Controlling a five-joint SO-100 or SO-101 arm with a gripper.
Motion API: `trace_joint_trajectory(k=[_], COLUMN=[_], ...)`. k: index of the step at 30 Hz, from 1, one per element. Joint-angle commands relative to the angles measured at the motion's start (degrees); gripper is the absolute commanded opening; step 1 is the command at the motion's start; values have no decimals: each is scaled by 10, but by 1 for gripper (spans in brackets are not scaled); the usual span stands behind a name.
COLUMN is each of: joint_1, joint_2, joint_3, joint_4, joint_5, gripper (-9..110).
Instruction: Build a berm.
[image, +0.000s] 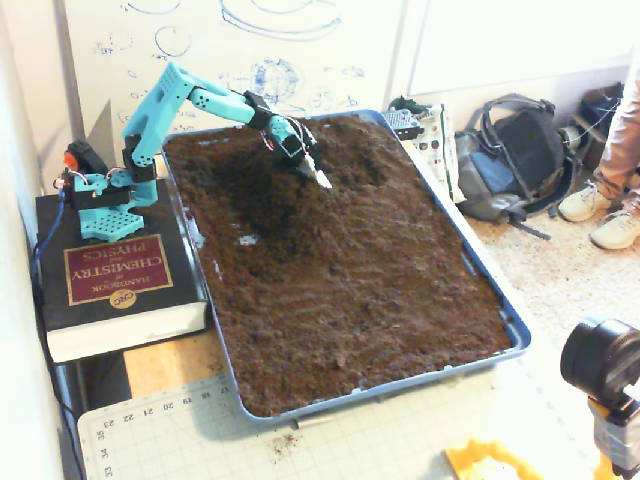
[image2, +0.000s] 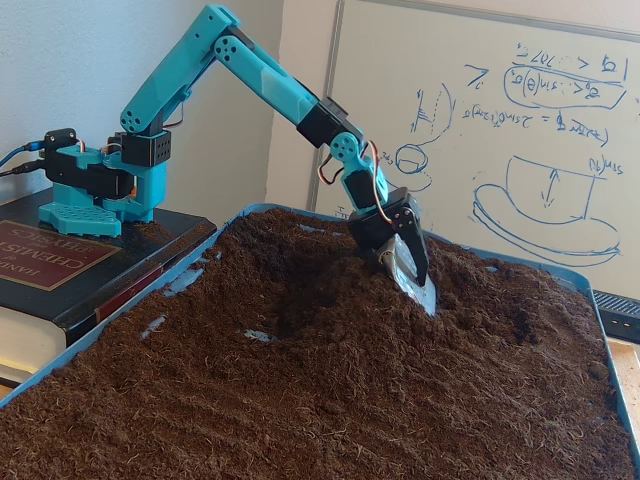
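The gripper (image2: 418, 290) carries a flat, pale metallic blade that points down and toward five o'clock in the low fixed view, its tip pressed into the soil. In the high fixed view the gripper (image: 318, 177) sits near the far end of the tray, its blade aimed toward four o'clock. Whether the jaws are spread or closed cannot be told; the blade hides them in both fixed views.

The berm (image2: 330, 250) rises directly against the gripper, at about nine to ten o'clock from the blade in the low fixed view, as a hump of dark crumbly soil sloping down toward the viewer. In the high fixed view a dug-out hollow appears as a darker patch at nine o'clock from the gripper, in the far left part of the tray. A shallow hollow (image: 368, 172) lies at three o'clock from the blade.

The blue tray (image: 520, 335) holds soil across its whole area; the near soil is flat with faint raked lines. The turquoise arm (image2: 250, 75) arches up from its base, which stands on a thick black book (image: 110, 290) at nine o'clock from the tray. A whiteboard (image2: 540, 120) with blue sketches stands behind.
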Motion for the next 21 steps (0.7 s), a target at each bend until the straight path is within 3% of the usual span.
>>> trace_joint_trajectory(k=[1, 5, 14, 21], joint_1=[18, 18, -17, -17], joint_2=[47, 91, 210, 113], joint_3=[34, 31, 5, -176], joint_4=[10, 11, 10, 4], joint_5=[1, 14, 164, 174], gripper=[0, 0, 0, 0])
